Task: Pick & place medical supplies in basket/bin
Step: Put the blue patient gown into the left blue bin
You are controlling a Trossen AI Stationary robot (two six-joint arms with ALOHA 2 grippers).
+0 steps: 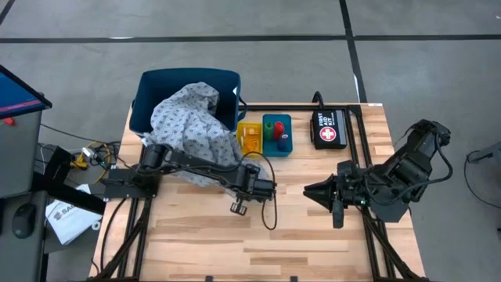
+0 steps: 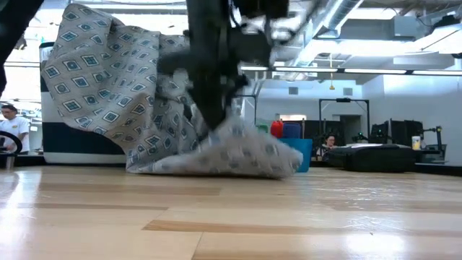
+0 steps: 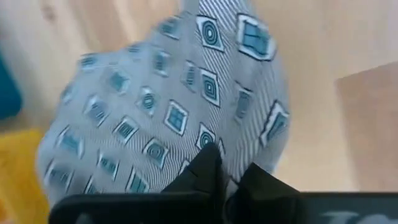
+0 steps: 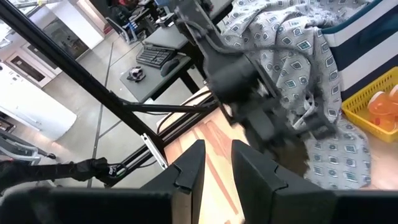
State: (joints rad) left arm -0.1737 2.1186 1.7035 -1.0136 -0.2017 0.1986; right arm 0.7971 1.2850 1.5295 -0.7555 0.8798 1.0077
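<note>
The left gripper [image 3: 227,180] sits closest to its wrist camera, fingers pinched shut on a fold of the gown cloth [image 3: 180,106], whose print of small teal squares fills that view. From overhead, the left arm lies stretched across the table toward 3 o'clock, its gripper [image 1: 249,182] low at the cloth's [image 1: 192,129] trailing edge near table centre. The cloth drapes from there toward 11 o'clock, up over the rim of the navy basket [image 1: 188,82], partly inside and partly spilled on the wood. Just at 3 o'clock of the cloth sit the yellow tray [image 1: 250,139] and the teal tray [image 1: 276,135] holding rolls. Beyond them, the black pouch [image 1: 329,129] reads "FIRST AID KIT" beside a cross. The right gripper [image 1: 313,190] waits at 3 o'clock, bent and pointing toward 9 o'clock, fingers [image 4: 186,168] slightly apart, holding nothing.
</note>
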